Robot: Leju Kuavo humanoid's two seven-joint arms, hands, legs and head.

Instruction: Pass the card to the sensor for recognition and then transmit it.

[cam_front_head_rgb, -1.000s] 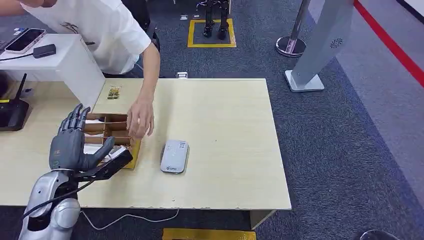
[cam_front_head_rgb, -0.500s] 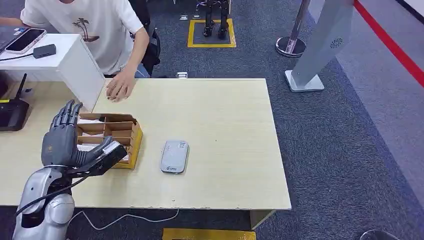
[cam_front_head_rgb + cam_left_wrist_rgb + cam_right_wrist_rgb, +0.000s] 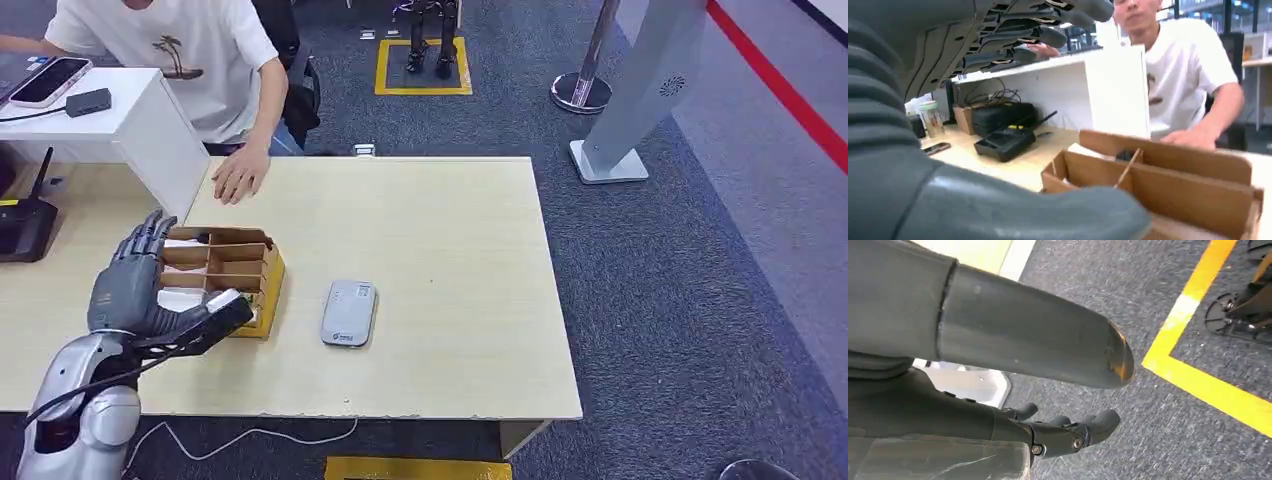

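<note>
Card itself couldn't be made out w/ certainty. 1 cardboard box (image 3: 225,268) w/ dividers sat on surface (image 3: 430,250), white cards/paper in near compartments. 1 grey sensor (image 3: 349,312) lay flat just beside box. Left robot hand (image 3: 135,285) hovered at box's near-left edge, fingers spread apart, holding nothing. Right robot hand (image 3: 1068,432) hung over carpet, fingers extended, nothing held. 1 person's hand (image 3: 238,175) rested on surface's far edge.

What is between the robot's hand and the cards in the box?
Nothing visible. The left hand hovers open over the cardboard box, whose top is open. The person's hand rests apart on the table's far edge.
</note>
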